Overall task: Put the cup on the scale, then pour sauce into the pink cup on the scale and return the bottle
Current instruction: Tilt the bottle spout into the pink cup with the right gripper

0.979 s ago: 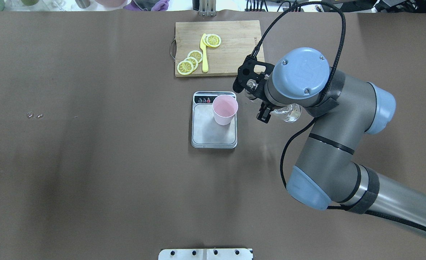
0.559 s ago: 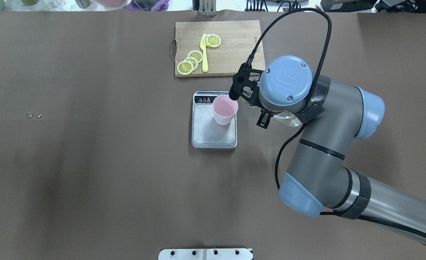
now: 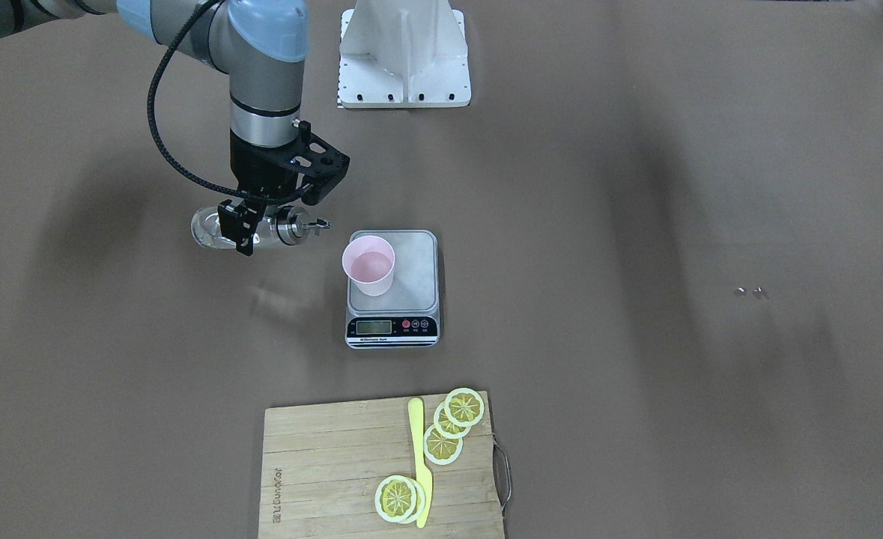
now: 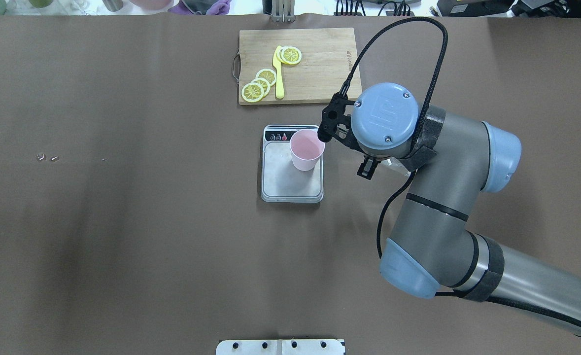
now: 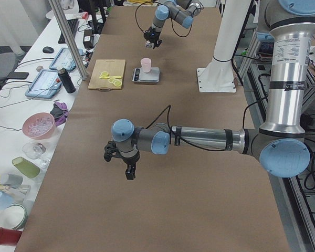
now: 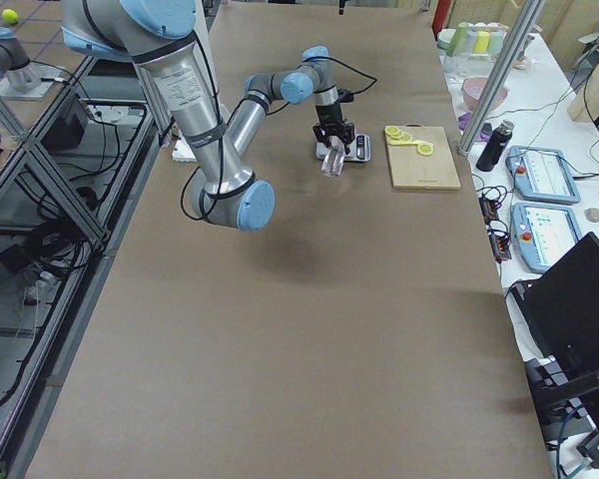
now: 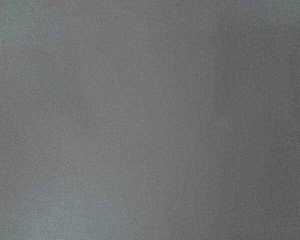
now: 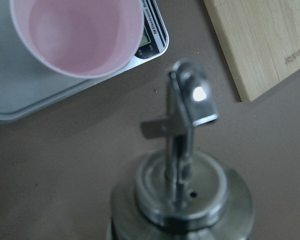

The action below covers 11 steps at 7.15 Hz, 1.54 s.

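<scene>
The pink cup [image 3: 368, 263] is standing on the scale [image 3: 419, 254], near the 1 o'clock corner of its steel top as seen from over my shoulders. My right gripper [image 3: 254, 223] is squeezing the glass bottle [image 3: 213, 228] and holding it sideways at 3 o'clock from the cup, with the spout [image 3: 314, 223] pointing at the cup's rim. My left gripper [image 5: 123, 163] is hanging well away at 9 o'clock, and I cannot tell if its fingers are apart or together.

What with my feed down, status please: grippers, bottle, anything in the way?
Right gripper shut on bottle, tipped sideways, spout short of pink cup. Cup upright on scale. Left gripper far aside, state unclear. Nothing between spout and cup.
</scene>
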### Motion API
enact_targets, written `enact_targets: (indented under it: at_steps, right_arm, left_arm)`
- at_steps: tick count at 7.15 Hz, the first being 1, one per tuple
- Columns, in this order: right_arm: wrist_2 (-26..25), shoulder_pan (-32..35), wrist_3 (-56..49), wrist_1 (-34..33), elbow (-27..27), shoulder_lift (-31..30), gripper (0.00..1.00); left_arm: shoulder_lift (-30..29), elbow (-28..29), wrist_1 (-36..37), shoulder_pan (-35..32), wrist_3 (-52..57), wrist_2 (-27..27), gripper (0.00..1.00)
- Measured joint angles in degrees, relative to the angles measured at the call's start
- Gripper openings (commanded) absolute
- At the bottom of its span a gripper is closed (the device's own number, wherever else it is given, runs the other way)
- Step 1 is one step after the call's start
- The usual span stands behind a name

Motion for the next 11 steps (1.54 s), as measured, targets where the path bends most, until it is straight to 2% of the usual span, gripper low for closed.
enact_targets:
  at_steps: [5,11]
  right_arm:
    - [-1.22,1.15,0.08,-0.78,-7.64,4.41,0.28]
    - [-4.93,-1.15,0.96,-8.58,-8.91,7.82,0.28]
  left_arm:
    - [1.52,-0.04,0.01,-1.59,2.81,-0.33,0.98]
    - [1.46,-0.02,0.10,-1.75,2.40,-0.15,0.98]
